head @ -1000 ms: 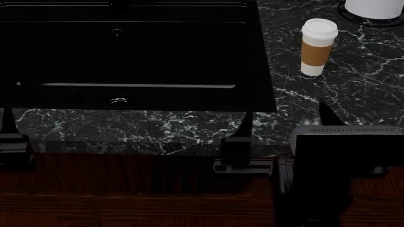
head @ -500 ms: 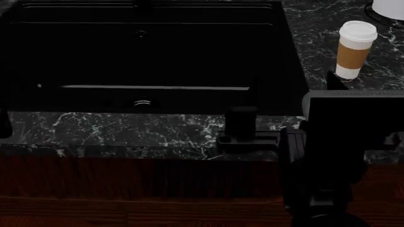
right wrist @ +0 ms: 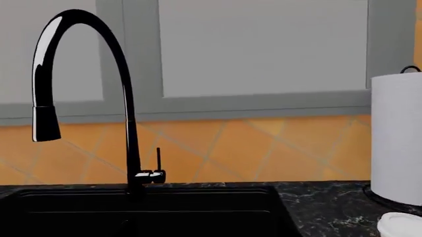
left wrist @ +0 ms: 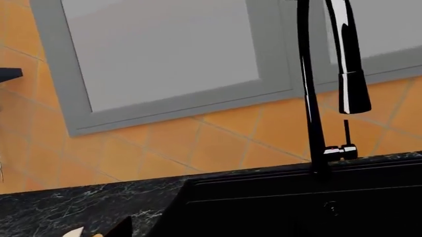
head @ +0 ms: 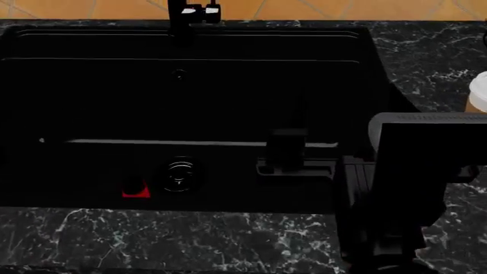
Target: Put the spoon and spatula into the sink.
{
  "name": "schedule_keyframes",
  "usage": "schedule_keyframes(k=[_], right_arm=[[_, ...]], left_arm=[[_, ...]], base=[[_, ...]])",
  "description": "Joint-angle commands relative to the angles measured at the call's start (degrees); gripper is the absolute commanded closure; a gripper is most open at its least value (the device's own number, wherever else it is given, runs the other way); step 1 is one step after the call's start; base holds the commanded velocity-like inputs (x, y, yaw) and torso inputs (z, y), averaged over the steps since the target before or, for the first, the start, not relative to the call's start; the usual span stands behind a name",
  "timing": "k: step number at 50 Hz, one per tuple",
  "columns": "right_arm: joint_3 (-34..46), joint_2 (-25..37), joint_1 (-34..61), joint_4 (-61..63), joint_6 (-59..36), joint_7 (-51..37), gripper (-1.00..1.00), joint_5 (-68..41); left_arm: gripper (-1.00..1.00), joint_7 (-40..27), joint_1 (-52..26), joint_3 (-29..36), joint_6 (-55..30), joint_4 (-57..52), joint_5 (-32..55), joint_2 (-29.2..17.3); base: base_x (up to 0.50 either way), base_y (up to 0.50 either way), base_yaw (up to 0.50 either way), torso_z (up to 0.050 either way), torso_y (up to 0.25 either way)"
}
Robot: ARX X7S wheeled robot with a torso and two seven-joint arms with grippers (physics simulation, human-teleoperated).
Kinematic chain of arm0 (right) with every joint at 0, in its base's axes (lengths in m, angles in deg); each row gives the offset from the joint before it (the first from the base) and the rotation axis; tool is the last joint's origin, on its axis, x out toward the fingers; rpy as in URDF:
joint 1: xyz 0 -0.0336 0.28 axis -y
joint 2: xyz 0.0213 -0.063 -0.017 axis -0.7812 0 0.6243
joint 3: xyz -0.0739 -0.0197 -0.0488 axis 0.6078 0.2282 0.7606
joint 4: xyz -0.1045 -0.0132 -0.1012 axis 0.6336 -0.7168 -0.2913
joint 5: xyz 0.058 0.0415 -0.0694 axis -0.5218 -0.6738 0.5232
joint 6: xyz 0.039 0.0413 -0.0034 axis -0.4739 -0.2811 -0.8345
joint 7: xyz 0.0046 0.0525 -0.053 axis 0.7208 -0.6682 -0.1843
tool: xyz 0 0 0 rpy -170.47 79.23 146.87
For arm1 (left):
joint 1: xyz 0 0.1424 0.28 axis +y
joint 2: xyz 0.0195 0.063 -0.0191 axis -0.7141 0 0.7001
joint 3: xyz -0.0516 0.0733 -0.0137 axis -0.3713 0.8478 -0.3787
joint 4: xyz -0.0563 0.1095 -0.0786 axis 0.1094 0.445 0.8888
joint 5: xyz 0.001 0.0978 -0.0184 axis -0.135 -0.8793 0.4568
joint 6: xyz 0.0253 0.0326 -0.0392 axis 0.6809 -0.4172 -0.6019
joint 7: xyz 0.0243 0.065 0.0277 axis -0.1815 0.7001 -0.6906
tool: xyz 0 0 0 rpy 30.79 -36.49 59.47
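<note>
The sink point(head: 91, 85) is a wide black basin with a round metal drain point(head: 180, 174) and a black faucet point(left wrist: 310, 98) at its back rim. My right gripper point(head: 291, 153) hangs dark over the basin's right half; its jaws blend into the black and nothing shows in them. In the left wrist view a dark wedge point(left wrist: 122, 228) that could be a finger pokes up over the counter. Next to it is a cream tip point(left wrist: 74, 231) with a light-brown bit. Too little shows to tell whether that is the spatula or the spoon. Neither utensil shows anywhere else.
A small red object point(head: 136, 189) lies on the sink floor left of the drain. A coffee cup point(head: 479, 94) stands on the marble counter point(head: 190, 240) at the right edge. A paper towel roll point(right wrist: 399, 138) stands further back on the right. Orange tile and grey window frames rise behind.
The head view has swung up: the sink fills more of it, the faucet base has appeared, and the cup has slid to the right edge. The left gripper has left that view.
</note>
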Motion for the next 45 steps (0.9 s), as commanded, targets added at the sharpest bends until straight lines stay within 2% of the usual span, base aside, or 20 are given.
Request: schedule_keyframes(k=[1,9,28,37,45], right_arm=[[-0.58,-0.13,-0.8,0.23,0.73,0.06,-1.0,-1.14],[-0.48,-0.3,-1.22,-0.59,1.45,0.05,-1.0,-1.69],[-2.39,-0.47,-2.65,-0.57,1.78,-0.6,-1.0,-3.68],[-2.18,-0.05,-3.02,-0.37,2.01,-1.15,-1.0,-3.88],[-2.81,0.31,-3.55,-0.28,2.6,-0.75,-1.0,-4.82]], left_arm=[[-1.0,-0.19,-0.25,0.63,-0.49,-0.14,0.27,0.22],[-1.0,-0.24,-0.68,1.05,-1.41,-0.62,0.46,0.27],[-1.0,-1.06,0.13,0.96,-2.98,-1.53,0.44,0.72],[-1.0,-1.27,0.41,0.94,-3.12,-1.79,0.42,0.51],[-1.0,-1.45,0.19,1.09,-3.4,-1.77,0.58,0.82]], base=[[0.5,0.0,0.0,0.0,0.0],[0.5,0.03,0.0,0.0,0.0],[0.4,0.32,0.0,0.0,0.001],[0.02,0.01,0.0,0.0,0.0],[0.0,0.3,0.0,0.0,0.0]])
